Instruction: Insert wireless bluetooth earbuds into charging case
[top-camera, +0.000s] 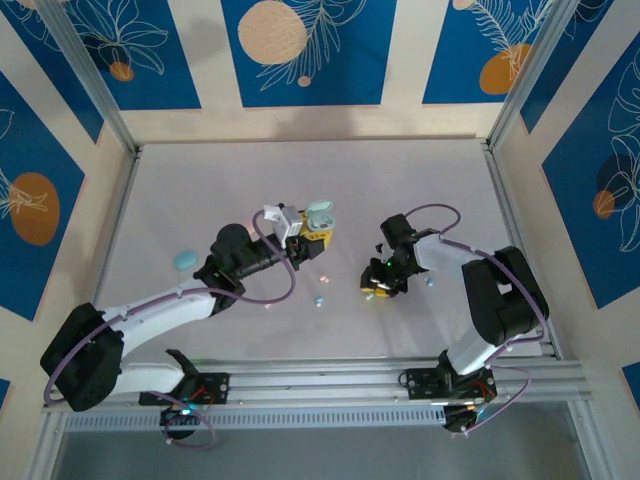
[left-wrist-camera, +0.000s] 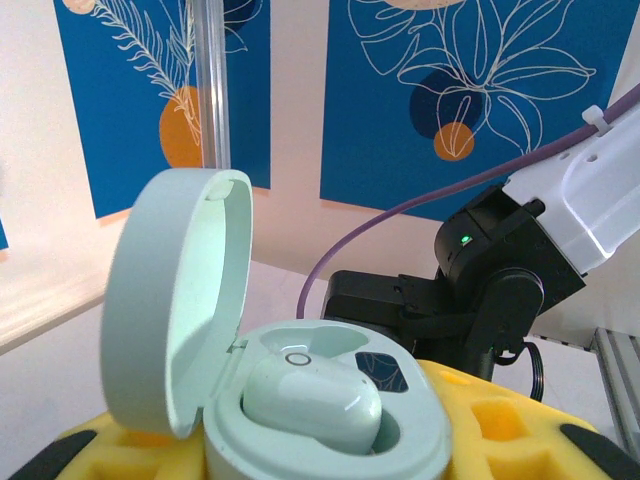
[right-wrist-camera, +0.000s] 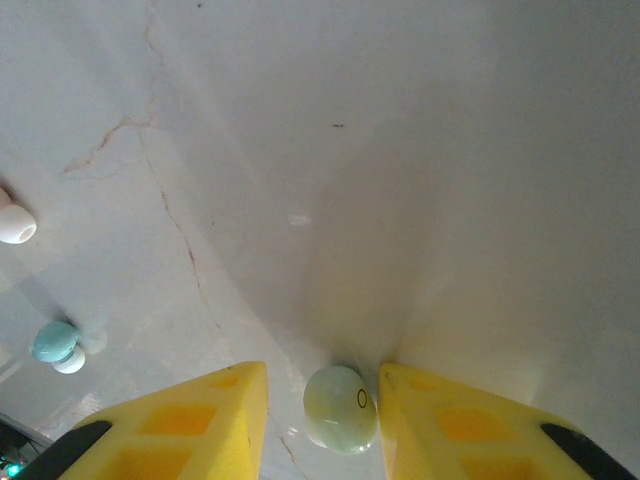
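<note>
- The worktop (top-camera: 300, 170) is pale and matt, with thin brownish crack-like lines showing in the right wrist view.
- Blue wall panels (top-camera: 300, 50) with white leaf outlines and orange discs, split by cream strips, enclose it. Metal posts (top-camera: 90, 85) stand at the corners.
- The left gripper (top-camera: 312, 235) is clenched on the open mint charging case (left-wrist-camera: 300, 400), lid upright, with a seated earbud (left-wrist-camera: 312, 400) inside.
- The right gripper (right-wrist-camera: 322, 385) is released, its fingers straddling a loose mint earbud (right-wrist-camera: 340, 408) on the worktop.
- A light blue earbud (right-wrist-camera: 55, 342) lies nearby.
</note>
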